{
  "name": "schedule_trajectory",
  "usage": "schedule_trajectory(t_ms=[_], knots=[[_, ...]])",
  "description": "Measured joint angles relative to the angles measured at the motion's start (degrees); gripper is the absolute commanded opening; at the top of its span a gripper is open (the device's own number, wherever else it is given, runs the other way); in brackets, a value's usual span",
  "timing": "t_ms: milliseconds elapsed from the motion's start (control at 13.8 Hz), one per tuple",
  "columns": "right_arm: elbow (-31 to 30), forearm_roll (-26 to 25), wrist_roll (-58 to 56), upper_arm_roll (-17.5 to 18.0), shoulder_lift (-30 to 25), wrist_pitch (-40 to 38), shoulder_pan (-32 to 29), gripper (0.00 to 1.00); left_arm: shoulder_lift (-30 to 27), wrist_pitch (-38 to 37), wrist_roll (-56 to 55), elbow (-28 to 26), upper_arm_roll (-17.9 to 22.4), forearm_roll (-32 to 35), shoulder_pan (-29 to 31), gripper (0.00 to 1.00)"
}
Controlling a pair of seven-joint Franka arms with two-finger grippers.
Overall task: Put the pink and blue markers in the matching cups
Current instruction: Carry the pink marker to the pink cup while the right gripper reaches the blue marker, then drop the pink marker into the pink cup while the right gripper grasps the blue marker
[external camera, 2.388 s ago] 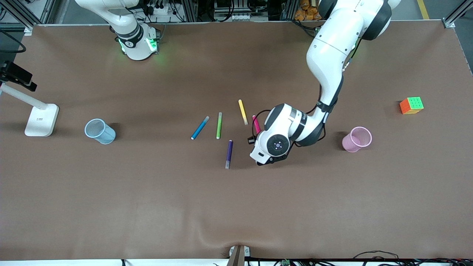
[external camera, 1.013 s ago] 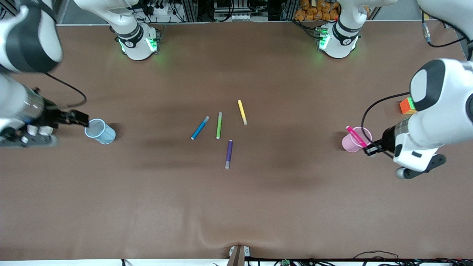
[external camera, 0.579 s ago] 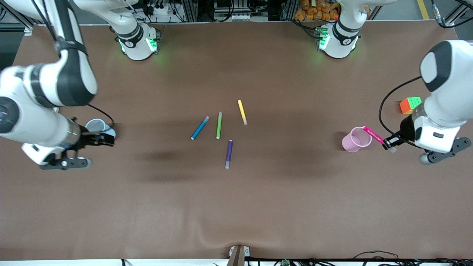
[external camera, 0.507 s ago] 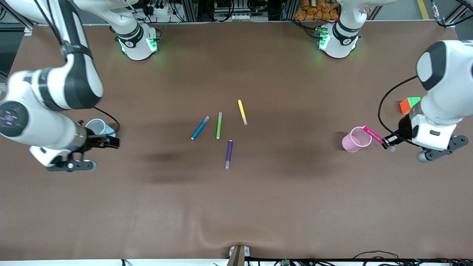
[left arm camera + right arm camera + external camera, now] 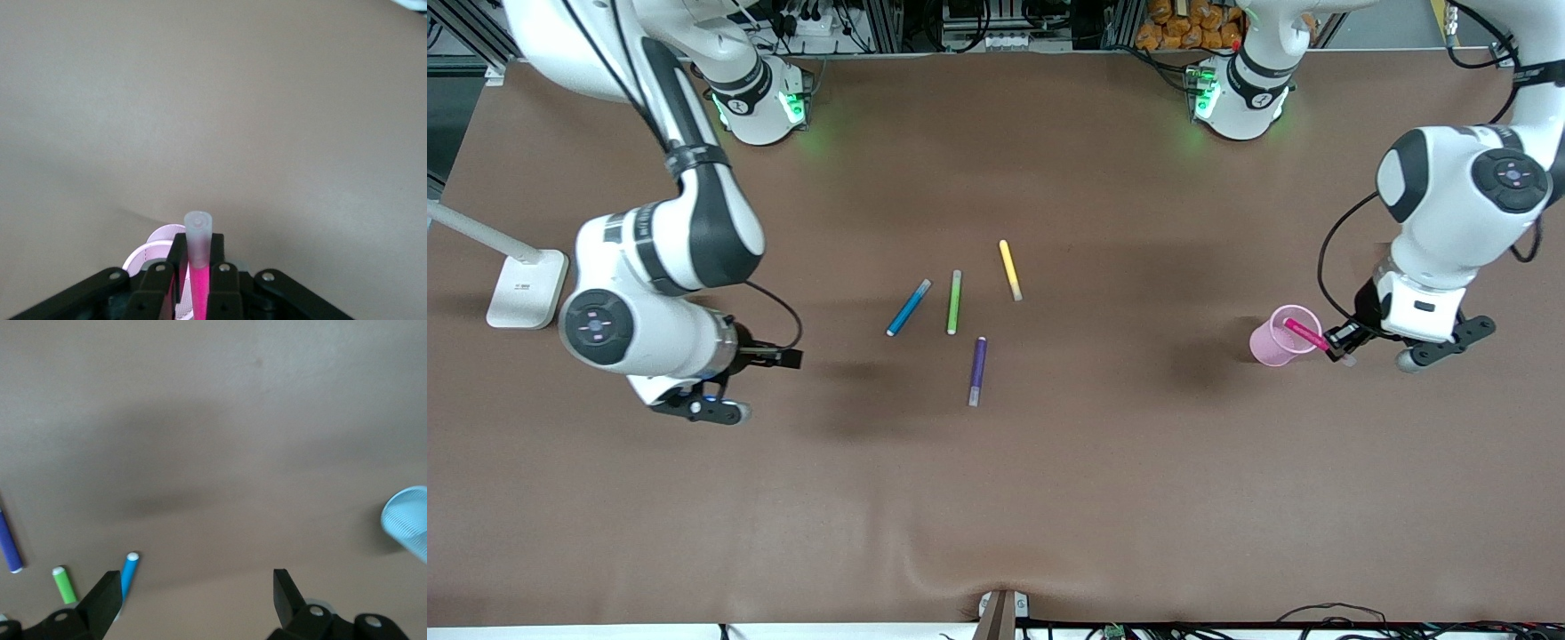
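Table (image 5: 996, 498): covered in plain brown; a wrinkle is seen at the edge nearest the front camera.
Green pen (image 5: 954, 302): laid flat on the table between the right gripper (image 5: 791, 358) and the left gripper (image 5: 1336, 345), closer to the right gripper.
Yellow pen (image 5: 1010, 269): laid flat near the green pen, on its side toward the left gripper, apart from it.
Purple pen (image 5: 978, 371): laid flat, nearer the front camera than the other 2 pens, touching neither.
White stand (image 5: 527, 289): set toward the right arm's end of the table, well apart from the right gripper; 1 slim stem is seen rising from its base.
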Motion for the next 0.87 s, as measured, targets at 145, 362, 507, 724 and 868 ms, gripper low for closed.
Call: schedule_trajectory(t_ms=[145, 362, 507, 724, 868], knots=[[-0.1, 0.1, 4.3, 0.0, 0.2, 0.0, 2.2, 1.00, 0.0, 2.6, 0.0, -2.8, 0.0, 0.0, 0.7, 0.00], [-0.4, 0.1, 11.2, 0.0, 1.1, 1.0, 5.7, 1.00, 0.0, 3.3, 0.2, -4.1, 0.0, 1.0, 1.1, 0.00], [-1.2, 0.2, 15.1, 0.1, 2.0, 3.5, 7.8, 1.00, 0.0, 3.3, 0.2, -4.3, 0.0, 2.0, 1.7, 0.00], [-3.7, 0.2, 19.9, 0.1, 2.8, 7.6, 10.5, 1.00, 0.4, 3.3, 0.2, -4.8, -0.1, 2.1, 2.1, 0.00], [-5.1, 0.2, 21.8, 0.1, 2.8, 8.5, 11.5, 1.00, 1.2, 3.3, 0.2, -4.9, -0.2, 2.1, 2.1, 0.00]])
